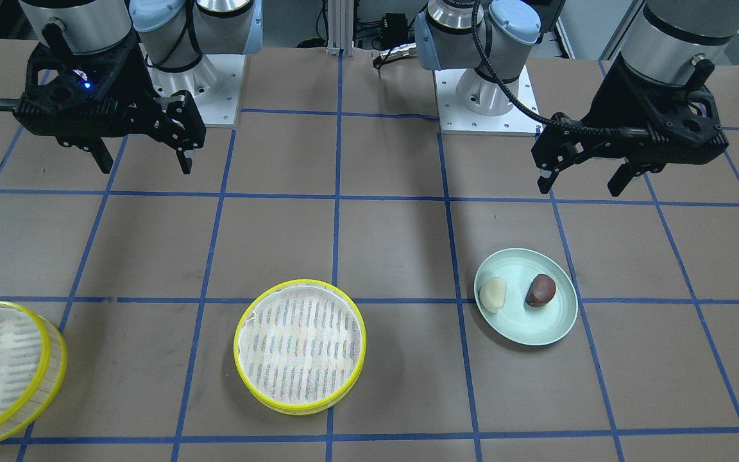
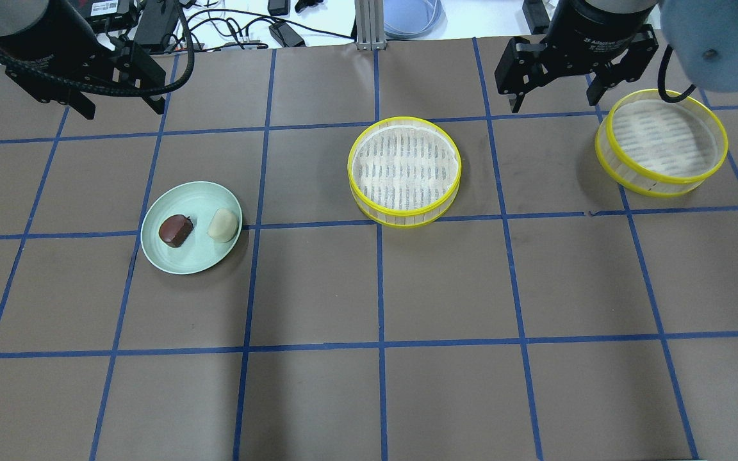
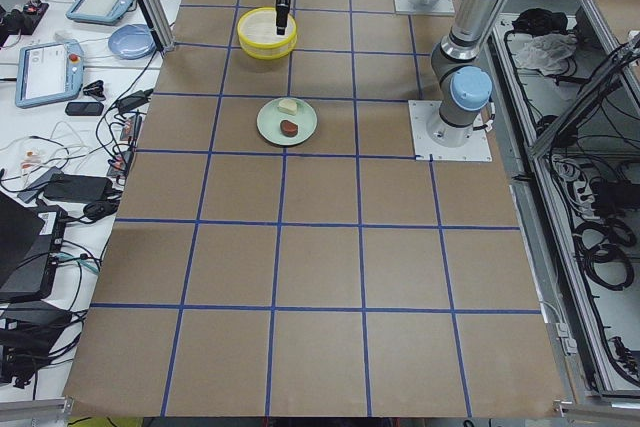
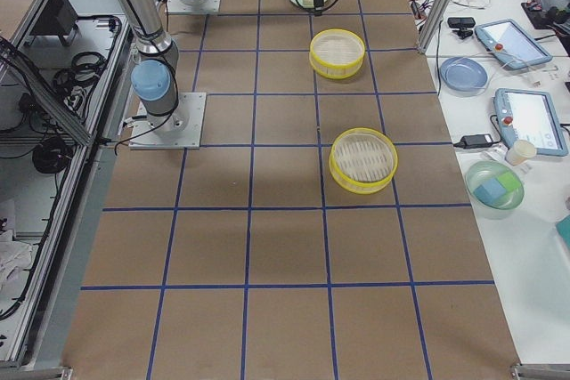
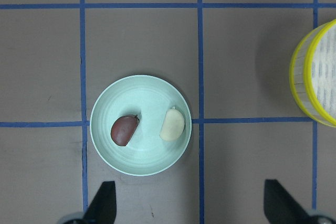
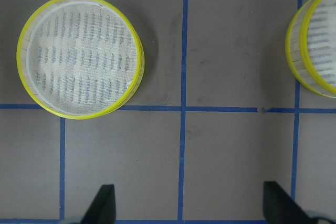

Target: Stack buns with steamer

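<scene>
Plate (image 2: 193,261), pale green, carries both buns: the dark reddish-brown bun (image 2: 175,230) on its left half and the cream-white bun (image 2: 223,225) on its right half, close together but not touching. Nearest the plate among the arms, the left gripper (image 2: 120,105) hangs above the brown table (image 2: 446,397), its jaws spread wide and holding nothing. Its wrist camera looks straight down on the plate. To the plate's right, and apart from it, the nearer steamer tray (image 2: 404,169) stands flat on the table, yellow rim up, its white slatted floor showing whole. Further to the plate's right, the right gripper (image 2: 555,102) hovers above the table, its jaws likewise wide and gripping nothing. Farthest from the plate, well off to its right, the second steamer tray (image 2: 662,142) stands by itself, rim up, apart from the nearer steamer tray.
</scene>
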`<state>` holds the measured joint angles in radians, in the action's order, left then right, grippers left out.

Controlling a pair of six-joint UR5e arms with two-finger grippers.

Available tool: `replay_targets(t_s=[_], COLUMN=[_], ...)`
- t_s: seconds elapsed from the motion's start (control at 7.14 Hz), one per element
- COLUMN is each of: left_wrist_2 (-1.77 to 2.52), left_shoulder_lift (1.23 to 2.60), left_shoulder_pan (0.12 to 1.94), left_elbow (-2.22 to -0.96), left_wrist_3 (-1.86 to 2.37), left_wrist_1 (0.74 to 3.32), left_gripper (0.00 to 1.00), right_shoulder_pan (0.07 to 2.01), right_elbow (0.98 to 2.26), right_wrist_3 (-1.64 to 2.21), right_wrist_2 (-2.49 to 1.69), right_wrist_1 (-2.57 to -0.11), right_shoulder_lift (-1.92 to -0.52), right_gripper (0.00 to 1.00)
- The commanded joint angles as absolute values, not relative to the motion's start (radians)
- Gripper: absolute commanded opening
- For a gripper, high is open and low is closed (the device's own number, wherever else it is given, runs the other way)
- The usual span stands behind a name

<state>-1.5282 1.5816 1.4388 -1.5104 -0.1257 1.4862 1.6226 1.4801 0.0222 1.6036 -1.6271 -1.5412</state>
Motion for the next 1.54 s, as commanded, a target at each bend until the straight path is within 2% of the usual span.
replay_targets(t_s=[0.0, 0.28, 0.56, 0.84, 1.12, 1.4], left_wrist_2=[-1.528, -1.523, -1.528, -1.525, -1.464, -1.434], left_shoulder_lift=[1.582, 1.588, 1.604, 1.623, 1.693, 1.773], left_shoulder_pan=[1.436, 1.431, 1.43, 1.407, 1.405, 1.404], left_elbow=[-1.512, -1.513, -1.52, -1.609, -1.728, -1.756], left_wrist_3=[-0.126, -0.124, -0.124, -0.165, -0.236, -0.308], left_wrist_1=[1.485, 1.483, 1.485, 1.45, 1.36, 1.335], left_gripper=[1.0, 1.0, 1.0, 1.0, 1.0, 0.97], right_shoulder_pan=[1.623, 1.553, 1.325, 1.177, 1.074, 1.014], right_elbow=[1.48, 1.457, 1.421, 1.401, 1.397, 1.393], right_wrist_3=[0.041, 0.017, -0.146, -0.268, -0.397, -0.567], right_wrist_2=[1.603, 1.606, 1.512, 1.549, 1.56, 1.557], right_wrist_1=[-1.667, -1.681, -1.704, -1.764, -1.943, -1.997], right_shoulder_lift=[-1.539, -1.464, -1.363, -1.274, -1.159, -1.094], right_gripper=[1.0, 1.0, 1.0, 1.0, 1.0, 1.0])
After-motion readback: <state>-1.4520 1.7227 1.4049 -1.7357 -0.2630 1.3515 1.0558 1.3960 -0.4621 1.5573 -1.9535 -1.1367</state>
